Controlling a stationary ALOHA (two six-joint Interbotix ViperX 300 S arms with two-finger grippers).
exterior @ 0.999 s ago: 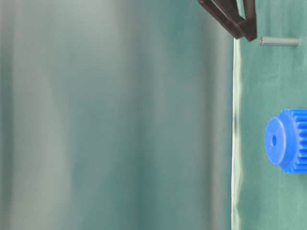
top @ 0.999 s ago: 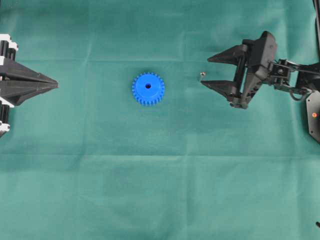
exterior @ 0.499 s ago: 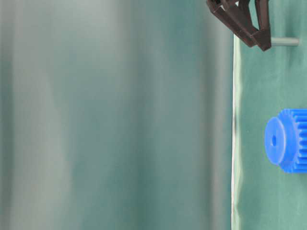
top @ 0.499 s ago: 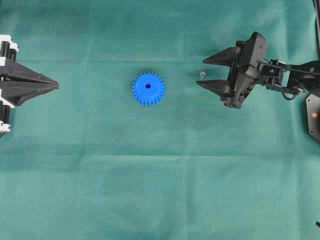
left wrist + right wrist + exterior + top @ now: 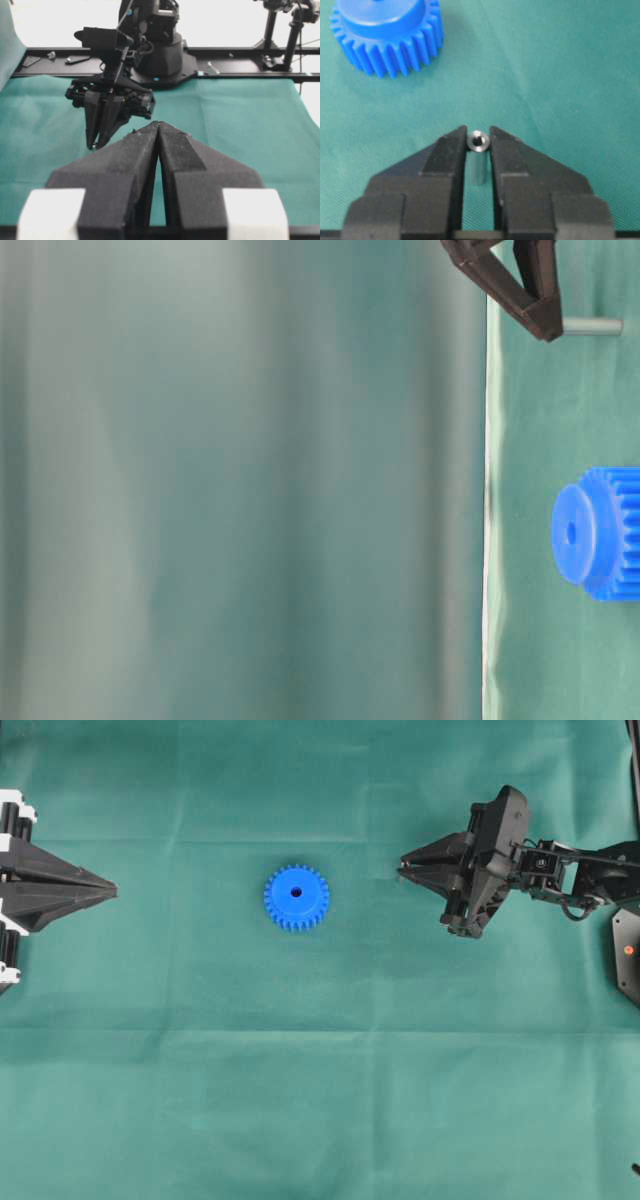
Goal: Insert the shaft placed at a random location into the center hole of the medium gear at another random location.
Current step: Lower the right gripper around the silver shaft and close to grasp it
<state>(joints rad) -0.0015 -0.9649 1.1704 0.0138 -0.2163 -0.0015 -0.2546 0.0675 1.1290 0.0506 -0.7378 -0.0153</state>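
Observation:
The shaft [image 5: 479,141], a short silvery pin, stands upright on the green cloth. My right gripper [image 5: 478,131] is shut on it, with both fingertips touching its sides near the top. The table-level view shows the shaft's [image 5: 592,327] lower part sticking out past the right gripper [image 5: 548,330]. The medium gear [image 5: 297,898], bright blue, lies flat to the left of the right gripper [image 5: 403,870], well apart from it, with its center hole [image 5: 297,892] facing up. My left gripper [image 5: 112,892] sits shut and empty at the far left.
A green cloth [image 5: 320,1070] covers the table. The right arm's black base [image 5: 628,955] is at the right edge. In the left wrist view a black frame rail [image 5: 240,51] runs along the far side, behind the right arm.
The right gripper shifted slightly left over the shaft, and its wide-open jaws closed onto the shaft. The gear and the left gripper stayed put.

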